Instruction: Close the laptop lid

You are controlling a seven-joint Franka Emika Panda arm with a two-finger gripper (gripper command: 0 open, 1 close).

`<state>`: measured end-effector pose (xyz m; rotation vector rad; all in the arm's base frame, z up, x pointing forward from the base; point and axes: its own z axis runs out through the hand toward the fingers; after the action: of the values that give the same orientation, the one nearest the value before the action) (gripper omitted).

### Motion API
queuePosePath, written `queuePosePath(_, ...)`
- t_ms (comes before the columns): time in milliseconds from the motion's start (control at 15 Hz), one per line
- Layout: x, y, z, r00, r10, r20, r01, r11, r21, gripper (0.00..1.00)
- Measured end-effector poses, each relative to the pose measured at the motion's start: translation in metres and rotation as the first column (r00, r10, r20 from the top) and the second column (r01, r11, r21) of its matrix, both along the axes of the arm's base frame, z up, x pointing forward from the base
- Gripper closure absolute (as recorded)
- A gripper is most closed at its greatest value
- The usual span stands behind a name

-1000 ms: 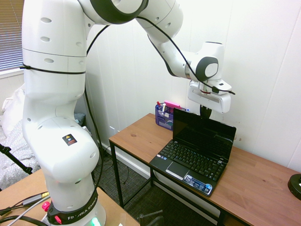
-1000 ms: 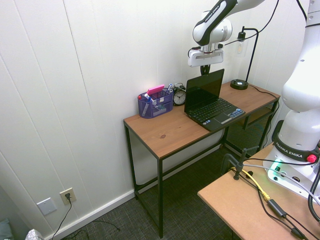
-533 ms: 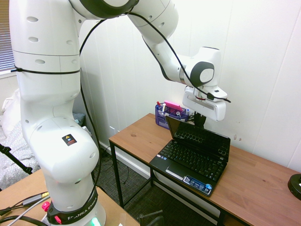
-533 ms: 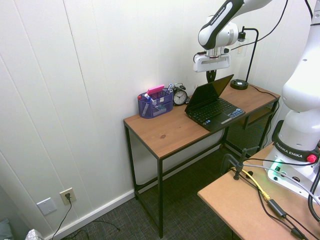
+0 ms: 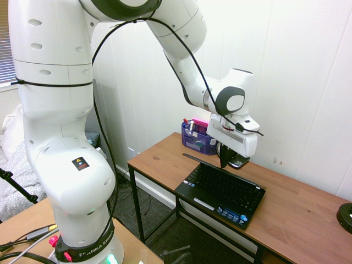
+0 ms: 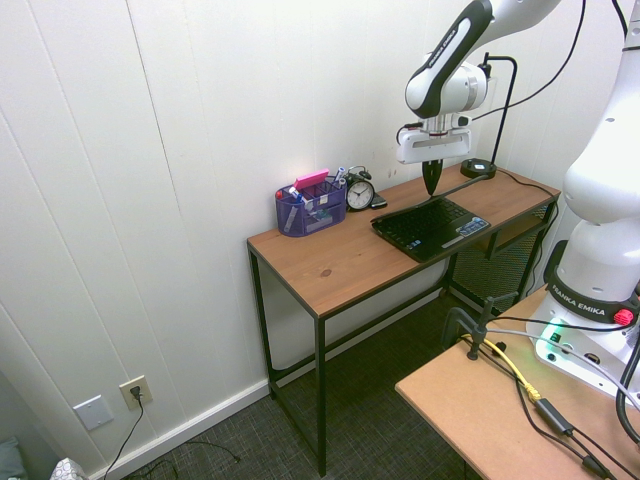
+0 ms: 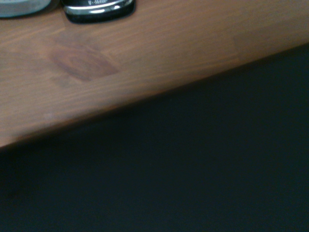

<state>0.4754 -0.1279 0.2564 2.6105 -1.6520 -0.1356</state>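
Observation:
The small black laptop lies on the wooden desk. Its laptop lid is lowered to a slant well above the keyboard and shows almost edge-on. My gripper is shut, and its dark fingertips press down on the lid's back near its upper edge. In the second exterior view the gripper stands upright over the rear of the laptop. The wrist view is filled by the lid's matte black back, with a strip of desk beyond it.
A purple mesh organizer holding pens stands at the back of the desk by the wall, with an alarm clock beside it. A dark phone lies just behind the laptop. A black lamp base sits at the desk's far end.
The lid has swung down from upright to a slant well above the keyboard. My shut gripper has followed it down and forward, staying against its back.

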Motion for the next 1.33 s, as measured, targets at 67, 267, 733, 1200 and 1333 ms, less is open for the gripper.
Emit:
queuePosePath(67, -0.003, 0.0, -0.005, 1.0, 0.0, -0.003, 0.0, 1.0, 0.003, 1.0)
queuePosePath(267, -0.009, 0.001, -0.021, 1.0, -0.001, -0.023, 0.001, 1.0, 0.014, 1.0)
queuePosePath(733, -0.016, -0.003, -0.049, 0.998, 0.006, -0.063, -0.004, 0.999, 0.044, 1.0)
queuePosePath(1200, -0.021, -0.007, -0.065, 0.996, 0.003, -0.087, 0.002, 0.998, 0.056, 1.0)
queuePosePath(1333, -0.02, -0.008, -0.065, 0.996, 0.002, -0.085, 0.003, 0.998, 0.055, 1.0)
